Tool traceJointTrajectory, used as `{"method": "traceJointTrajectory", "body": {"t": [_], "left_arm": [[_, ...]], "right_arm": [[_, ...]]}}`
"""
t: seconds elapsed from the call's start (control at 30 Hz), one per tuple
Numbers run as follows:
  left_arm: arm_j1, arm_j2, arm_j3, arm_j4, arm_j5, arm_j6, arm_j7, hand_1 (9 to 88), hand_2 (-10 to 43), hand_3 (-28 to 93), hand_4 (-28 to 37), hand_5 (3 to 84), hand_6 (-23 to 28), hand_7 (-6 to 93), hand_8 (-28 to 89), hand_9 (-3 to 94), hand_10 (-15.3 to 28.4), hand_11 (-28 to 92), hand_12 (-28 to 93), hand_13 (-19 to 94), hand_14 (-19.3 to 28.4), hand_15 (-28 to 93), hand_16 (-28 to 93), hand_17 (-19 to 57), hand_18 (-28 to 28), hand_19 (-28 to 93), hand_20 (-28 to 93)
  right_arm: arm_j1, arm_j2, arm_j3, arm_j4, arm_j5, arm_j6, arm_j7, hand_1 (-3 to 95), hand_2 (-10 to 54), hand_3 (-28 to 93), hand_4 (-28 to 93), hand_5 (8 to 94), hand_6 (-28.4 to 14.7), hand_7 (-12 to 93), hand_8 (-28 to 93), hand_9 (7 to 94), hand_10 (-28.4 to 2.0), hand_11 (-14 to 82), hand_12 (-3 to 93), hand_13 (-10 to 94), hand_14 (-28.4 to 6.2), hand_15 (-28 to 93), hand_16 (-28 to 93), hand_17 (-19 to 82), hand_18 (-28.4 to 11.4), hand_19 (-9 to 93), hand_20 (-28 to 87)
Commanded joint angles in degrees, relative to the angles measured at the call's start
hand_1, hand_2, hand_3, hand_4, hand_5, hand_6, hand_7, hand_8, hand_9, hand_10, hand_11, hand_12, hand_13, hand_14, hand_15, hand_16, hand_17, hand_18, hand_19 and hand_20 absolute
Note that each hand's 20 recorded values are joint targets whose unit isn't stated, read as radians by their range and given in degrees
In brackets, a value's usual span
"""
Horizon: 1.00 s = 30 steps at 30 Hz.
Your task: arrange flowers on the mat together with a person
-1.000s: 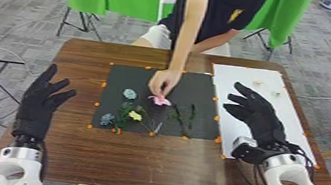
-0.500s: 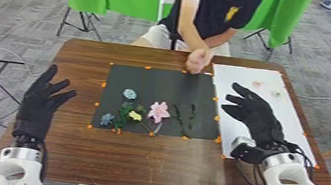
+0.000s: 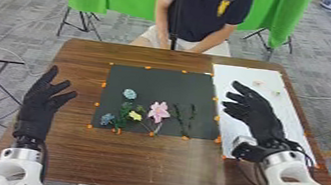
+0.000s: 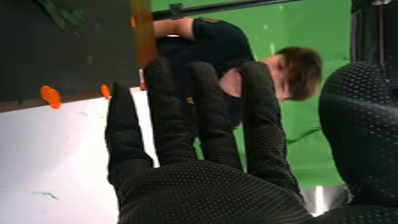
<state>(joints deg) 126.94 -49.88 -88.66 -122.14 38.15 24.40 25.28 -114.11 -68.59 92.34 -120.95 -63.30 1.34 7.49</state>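
The right hand point(image 3: 255, 112) hangs over the white sheet point(image 3: 235, 74) at the right of the frame, its fingers loosely extended and nothing in its grasp, pointing toward the upper left. From where I'm standing, what matters is the small pink blossom point(image 3: 258, 84) on that sheet, at the upper right: it lies beyond the hand and a little to the right of the fingertips, so the hand would have to go farther out and rightward. The pale blossom point(image 3: 276, 93) sits just beside it, lower and more to the right. The left hand point(image 3: 40, 99), empty and relaxed too, is well apart at the left, so the right seems the one to go.

On the black mat point(image 3: 159, 82), mid-frame, the large pink flower point(image 3: 159, 112) lies beside two bare green stems point(image 3: 191, 115), both running roughly up and down. I'd guess the small blossoms are meant for those, and the arrangement looks more than half done.
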Motion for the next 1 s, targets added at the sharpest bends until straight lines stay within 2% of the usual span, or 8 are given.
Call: {"method": "traceJointTrajectory", "body": {"t": [0.03, 0.17, 0.2, 0.27, 0.47, 0.73, 0.83, 1.0], "left_arm": [[0.22, -0.19, 0.33, -0.08, 0.06, 0.01, -0.31, 22.9, 6.7, 79, -28.3, 28.4, 0.9, 13.7, -12, 33.4, 16.0, 22, 7, 28, 24.3, 47, -8, -8.1, 22.8, 48, 17], [0.35, -0.12, 0.37, -0.14, -0.1, 0.25, 0.03, 22.9, 6.7, 79, -28.3, 28.4, 0.9, 13.8, -12, 33.4, 16.0, 22, 7, 28, 24.3, 47, -8, -8.1, 22.8, 48, 17], [0.21, -0.22, 0.37, -0.1, 0.02, 0.11, -0.07, 22.9, 6.6, 79, -28.3, 28.4, 0.9, 13.8, -12, 33.4, 16.0, 22, 7, 28, 24.3, 47, -8, -8.1, 22.8, 48, 17], [0.1, -0.08, 0.54, -0.1, -0.04, 0.25, 0.18, 22.9, 6.6, 79, -28.3, 28.4, 0.9, 13.8, -12, 33.3, 16.0, 22, 7, 28, 24.3, 47, -8, -8.1, 22.8, 48, 17], [-0.69, 0.41, 1.24, 0.06, -0.39, 0.45, 0.7, 23.0, 6.7, 79, -28.3, 28.4, 1.0, 13.9, -12, 33.4, 15.9, 22, 7, 28, 24.3, 47, -8, -8.1, 22.8, 48, 17], [-1.07, 0.31, 1.13, 0.03, -0.2, 0.31, 0.49, 23.1, 6.6, 79, -28.3, 28.3, 1.0, 14.0, -12, 33.4, 16.0, 22, 7, 28, 24.4, 47, -8, -8.1, 22.8, 48, 17], [-1.6, 0.65, 1.62, 0.21, -0.54, 0.35, 0.9, 23.1, 6.6, 79, -28.3, 28.3, 1.0, 14.1, -12, 33.3, 15.9, 22, 7, 28, 24.3, 47, -8, -8.1, 22.8, 48, 17], [-2.33, 0.89, 1.88, 0.44, -0.59, 0.13, 0.95, 23.2, 6.7, 79, -28.3, 28.3, 1.1, 14.0, -12, 33.3, 15.9, 22, 7, 28, 24.4, 47, -8, -8.1, 22.8, 48, 17]], "right_arm": [[4.82, 7.09, 6.82, 2.62, -4.7, -0.33, 2.02, 24.8, -5.5, 80, -27, 42.7, 5.6, 14, -12, 42.3, -11.4, 6.8, 15.6, 30, -17.4, 13, 23, 5, -28.2, 42, 13], [9.32, 13.89, 5.65, 6.22, -12.08, 5.92, 6.34, 27.1, -5.9, 81, -27, 43.1, 5.3, 15, -13, 44.3, -11.7, 9.1, 15.6, 36, -17.2, 20, 23, 8, -28.4, 48, 16], [12.13, 16.4, 2.85, 7.2, -15.27, 9.57, 8.92, 27.6, -5.8, 81, -27, 43.3, 5.1, 15, -13, 44.4, -11.8, 9.6, 15.3, 37, -17.1, 25, 20, 9, -28.4, 49, 17], [14.55, 19.1, 1.6, 9.68, -20.65, 10.39, 10.67, 28.9, -5.7, 80, -26, 43.5, 4.8, 15, -13, 44.5, -12.0, 9.9, 15.2, 40, -16.8, 30, 18, 11, -28.2, 53, 18], [25.9, 26.14, -8.09, 19.59, -37.45, 11.09, 18.54, 30.0, -6.6, 80, -25, 41.9, 4.5, 16, -13, 39.8, -12.1, 8.3, 15.3, 43, -16.1, 35, 15, 14, -28.2, 57, 18], [40.22, 26.82, -21.52, 30.18, -52.64, 3.64, 24.42, 32.3, -8.3, 80, -26, 42.0, 4.8, 17, -13, 41.2, -10.9, 9.2, 15.5, 47, -14.4, 37, 13, 16, -28.0, 58, 17], [43.2, 25.71, -23.77, 33.31, -55.65, -1.21, 25.68, 32.8, -8.6, 80, -26, 42.5, 4.9, 17, -14, 42.1, -10.6, 9.6, 15.2, 48, -14.0, 37, 13, 17, -28.0, 58, 16], [45.89, 23.89, -25.97, 37.1, -58.57, -4.73, 26.85, 33.1, -8.9, 80, -26, 43.1, 4.8, 17, -14, 42.6, -10.4, 9.8, 15.0, 49, -13.6, 37, 12, 17, -27.9, 58, 15]]}}
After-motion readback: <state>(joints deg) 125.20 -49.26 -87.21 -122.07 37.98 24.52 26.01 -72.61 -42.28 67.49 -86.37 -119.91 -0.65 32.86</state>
